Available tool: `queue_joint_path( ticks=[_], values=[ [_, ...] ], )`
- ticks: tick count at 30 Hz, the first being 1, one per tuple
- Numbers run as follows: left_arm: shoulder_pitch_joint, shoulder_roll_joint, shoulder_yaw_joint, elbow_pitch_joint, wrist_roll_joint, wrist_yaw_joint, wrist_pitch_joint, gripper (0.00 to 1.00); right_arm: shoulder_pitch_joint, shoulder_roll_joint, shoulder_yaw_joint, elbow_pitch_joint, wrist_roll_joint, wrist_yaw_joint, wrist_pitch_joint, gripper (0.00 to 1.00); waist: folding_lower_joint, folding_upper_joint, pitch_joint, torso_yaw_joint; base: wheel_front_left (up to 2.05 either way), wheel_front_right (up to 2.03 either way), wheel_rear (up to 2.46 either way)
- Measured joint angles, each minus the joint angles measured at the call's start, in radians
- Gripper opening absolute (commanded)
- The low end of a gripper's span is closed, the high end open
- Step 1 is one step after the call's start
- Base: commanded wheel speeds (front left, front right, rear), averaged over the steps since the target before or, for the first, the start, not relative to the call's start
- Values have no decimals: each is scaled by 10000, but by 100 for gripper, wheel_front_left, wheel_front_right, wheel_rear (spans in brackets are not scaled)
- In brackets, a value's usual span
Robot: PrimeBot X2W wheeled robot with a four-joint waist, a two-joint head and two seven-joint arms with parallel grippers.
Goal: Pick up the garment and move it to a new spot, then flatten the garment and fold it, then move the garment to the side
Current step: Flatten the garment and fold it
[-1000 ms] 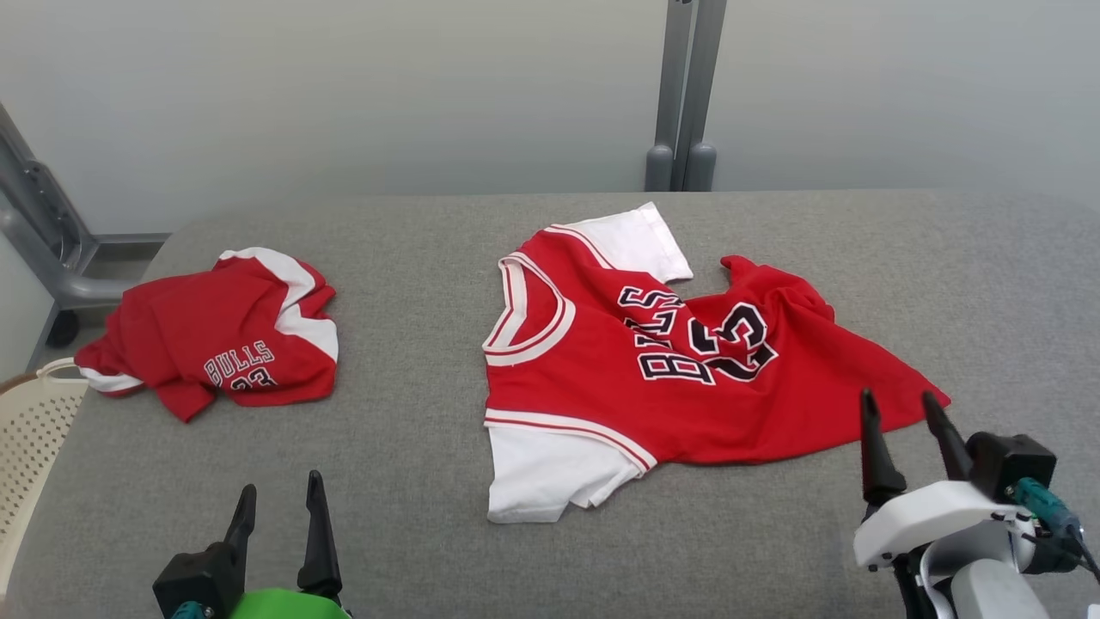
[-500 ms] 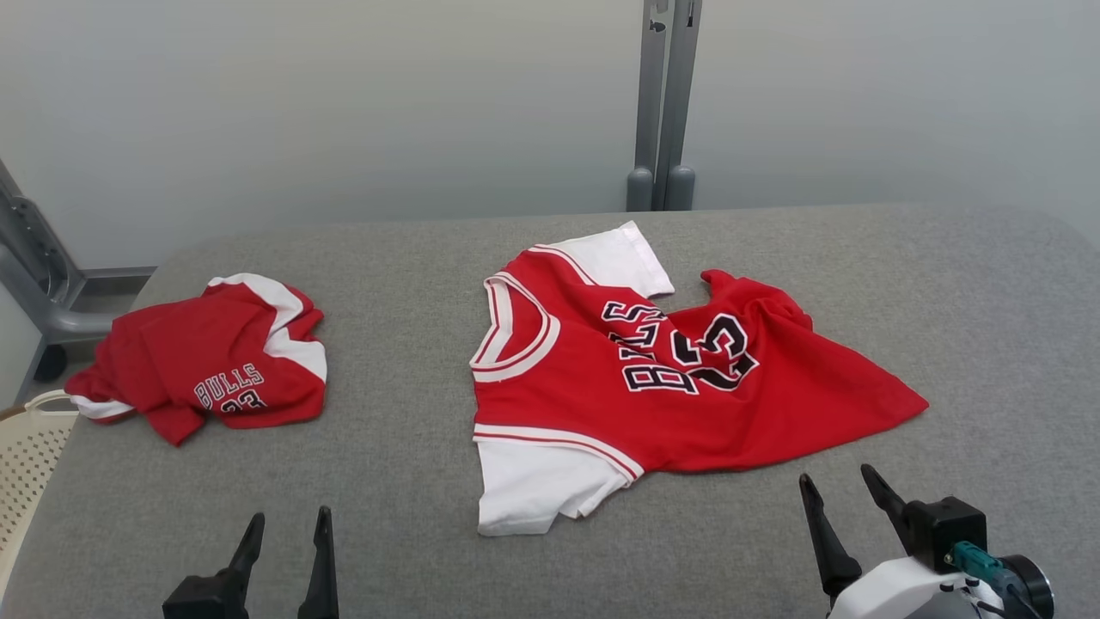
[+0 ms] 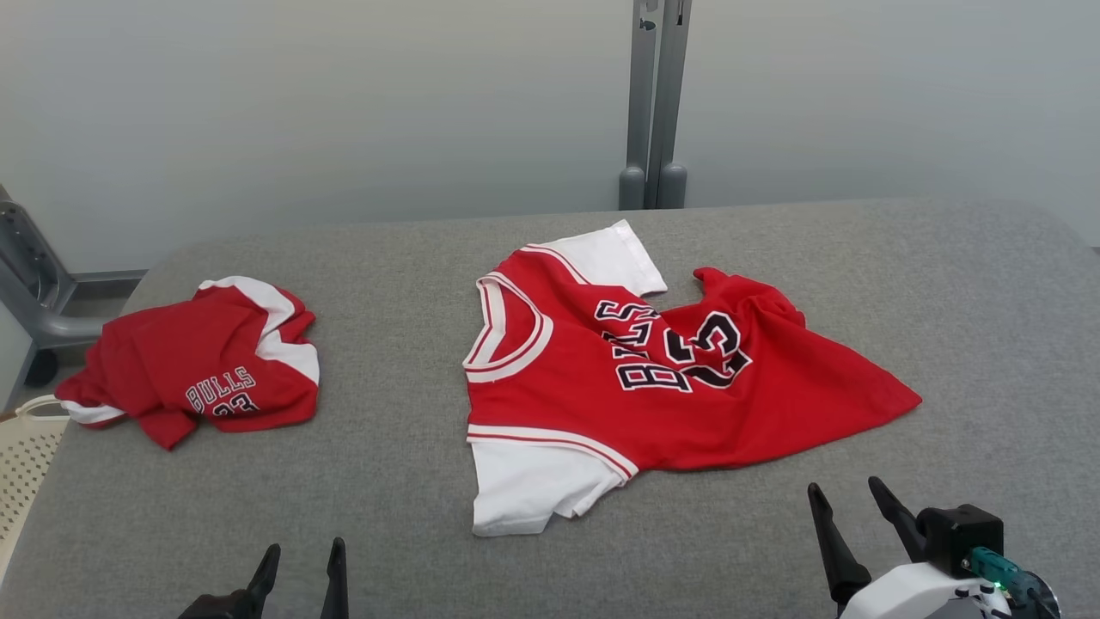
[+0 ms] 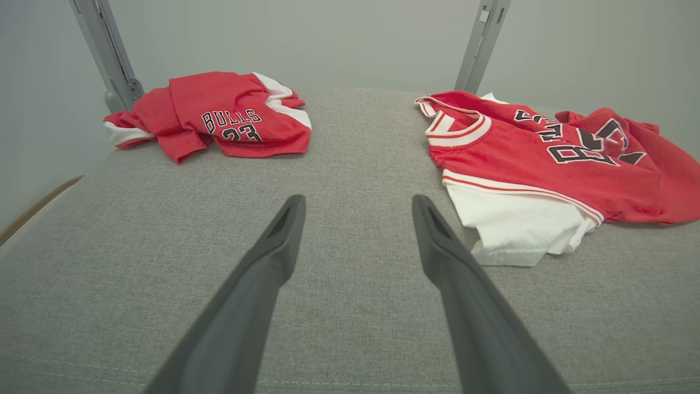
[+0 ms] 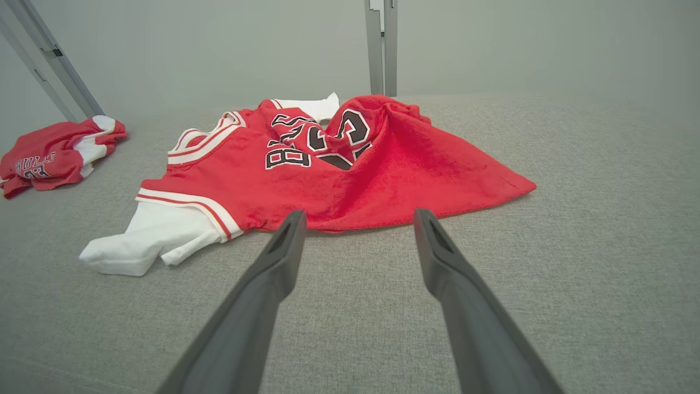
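Note:
The garment, a red Bulls 23 jersey (image 3: 653, 387) with white sleeves, lies rumpled and partly spread at the middle of the grey padded table (image 3: 387, 284). Its collar points left and its hem corner points right. My left gripper (image 3: 305, 550) stands open near the front edge, left of the jersey and apart from it. My right gripper (image 3: 844, 488) is open too, just short of the near hem. In the left wrist view the open left gripper (image 4: 358, 202) faces bare table, with the jersey (image 4: 547, 158) to its right. The right wrist view has the open right gripper (image 5: 359, 214) close to the jersey's (image 5: 350, 169) red hem.
A second red Bulls garment (image 3: 206, 361) lies bunched at the table's left end. A cream perforated basket (image 3: 21, 456) sits off the left edge. Grey posts (image 3: 649, 103) rise behind the table, and a grey frame (image 3: 34, 292) stands at far left.
The head view has shifted. My right gripper has drawn back from the jersey's near hem toward the front edge, and the left gripper sits lower in view. The jersey lies as before.

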Motion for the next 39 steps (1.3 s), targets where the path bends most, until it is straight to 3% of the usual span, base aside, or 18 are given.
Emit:
queue_joint_path(
  ticks=[16,22,30,39],
  values=[
    [-29,2,-259,-50,-148,-65,276,100,-56,0,-255,-17,130,0,-86,100,0,0,196,138,0,0,0],
    [-546,-184,-815,194,-341,-533,899,100,-514,-61,21,84,159,0,788,100,0,0,406,116,0,0,0],
    [-1941,-456,-1685,1275,-424,-1181,2130,100,-2007,-1457,-142,779,347,2,2460,100,0,0,893,-77,0,0,0],
    [-3090,-683,-2341,2184,-546,-1475,2830,100,-3499,-2288,-359,1597,180,4,2746,100,1,0,1616,-174,0,0,0]
  ],
)
